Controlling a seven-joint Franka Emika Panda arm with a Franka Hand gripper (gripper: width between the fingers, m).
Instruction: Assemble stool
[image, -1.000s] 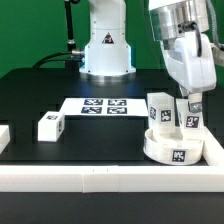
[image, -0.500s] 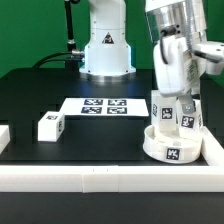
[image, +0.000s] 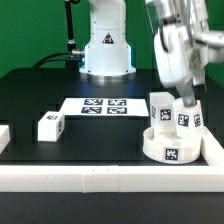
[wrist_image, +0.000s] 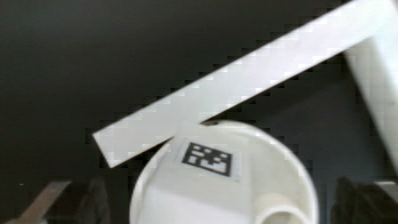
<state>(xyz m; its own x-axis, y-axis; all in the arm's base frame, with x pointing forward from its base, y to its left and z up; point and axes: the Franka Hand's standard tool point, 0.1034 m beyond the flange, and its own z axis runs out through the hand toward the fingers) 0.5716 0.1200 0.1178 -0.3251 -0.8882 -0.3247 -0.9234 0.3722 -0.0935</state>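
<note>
Loose leg (image: 48, 125): it lies on its side toward the table's left edge, well apart from the other parts; nothing touches it.
Marker board (image: 105, 106): it lies flat near the table's middle; leave it out of your plan.
Seat (image: 172, 150): it sits in the table's front right corner, tucked against the border rails (image: 100, 178); its tagged rim faces the front edge.
Standing legs (image: 160, 108): there are two, upright on the seat; the second leg (image: 189, 118) stands just beside the first, nearer the right edge; you cannot tell whether either is fully home.
Gripper (image: 191, 98): it is blurred, just above the second leg; in the wrist view the fingers (wrist_image: 50, 198) stand wide apart and pinch nothing.
Step in hand: by my reading, two of the three legs are on the seat and the arm works empty at the second; the third is not yet fetched.
Next move: probably check that the second leg is seated; then cross to the left edge, line the spread fingers over the loose leg's flat sides and close squarely; a skewed grip could tip it.
</note>
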